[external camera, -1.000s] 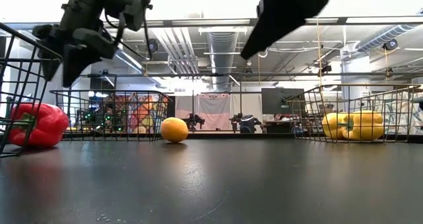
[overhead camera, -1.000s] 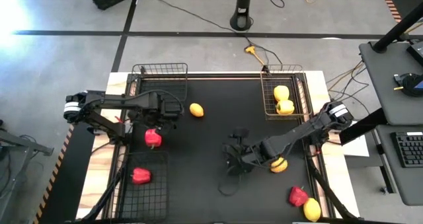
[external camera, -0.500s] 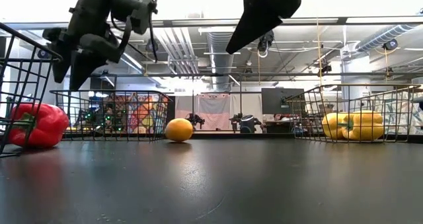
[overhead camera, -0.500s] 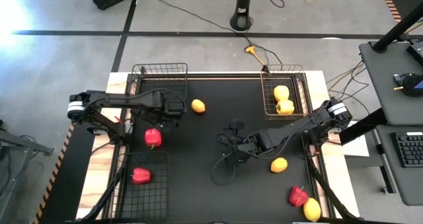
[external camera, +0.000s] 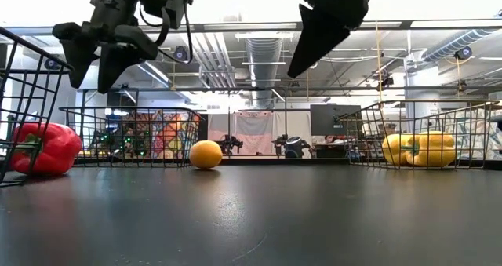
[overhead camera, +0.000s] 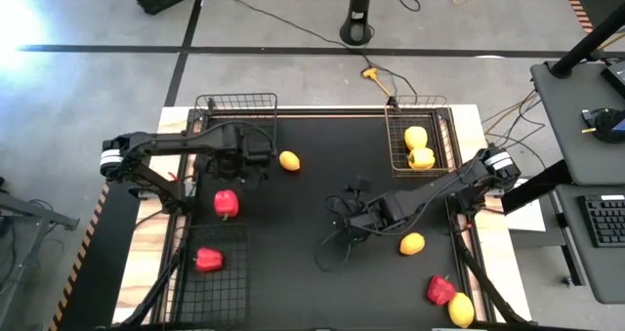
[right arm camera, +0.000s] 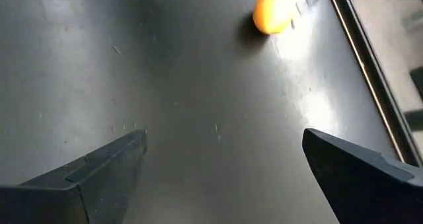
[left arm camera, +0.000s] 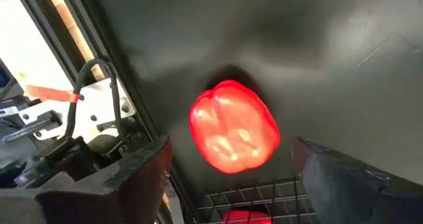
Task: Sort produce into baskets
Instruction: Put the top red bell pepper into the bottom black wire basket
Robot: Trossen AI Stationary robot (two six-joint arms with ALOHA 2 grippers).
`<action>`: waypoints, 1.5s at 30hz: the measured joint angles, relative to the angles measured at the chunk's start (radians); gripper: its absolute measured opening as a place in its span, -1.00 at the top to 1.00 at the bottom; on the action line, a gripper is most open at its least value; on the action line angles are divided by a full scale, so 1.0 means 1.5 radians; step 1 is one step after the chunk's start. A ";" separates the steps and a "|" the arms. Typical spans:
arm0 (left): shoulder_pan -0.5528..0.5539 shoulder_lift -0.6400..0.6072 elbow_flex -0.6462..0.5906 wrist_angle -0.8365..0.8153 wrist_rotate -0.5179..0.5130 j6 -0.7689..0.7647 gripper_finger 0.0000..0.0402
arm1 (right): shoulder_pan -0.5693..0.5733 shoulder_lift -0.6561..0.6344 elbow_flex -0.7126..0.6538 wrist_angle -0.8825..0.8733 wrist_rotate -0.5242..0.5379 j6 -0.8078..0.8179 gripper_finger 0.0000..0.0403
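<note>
Left gripper [overhead camera: 252, 165] hangs over the mat in the upper-left part of the high view, jaws spread and holding nothing. In its wrist view a red bell pepper [left arm camera: 234, 125] sits framed between the two fingers [left arm camera: 112, 184]. In the high view that pepper [overhead camera: 226, 203] lies on bare mat just below and left of the gripper, outside any basket. A lemon-like oval [overhead camera: 289, 160] lies just to the gripper's right.

Right gripper [overhead camera: 359, 217] is centre frame, jaws wide, empty; another yellow oval [overhead camera: 412, 243] lies near it to the lower right.

Judgement: the left arm is much nearer the red pepper, so the pick is its to make, downward and slightly toward lower left. The black mesh basket [overhead camera: 223, 287] at lower left, already holding a red pepper [overhead camera: 206, 261], is the likely destination. The coppery basket [overhead camera: 395, 147] at upper right holds two yellow peppers [overhead camera: 419, 147].
</note>
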 joint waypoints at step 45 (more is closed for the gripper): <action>0.047 -0.004 -0.196 0.121 0.162 -0.100 -0.51 | 0.004 0.000 -0.018 0.002 0.001 0.023 -0.96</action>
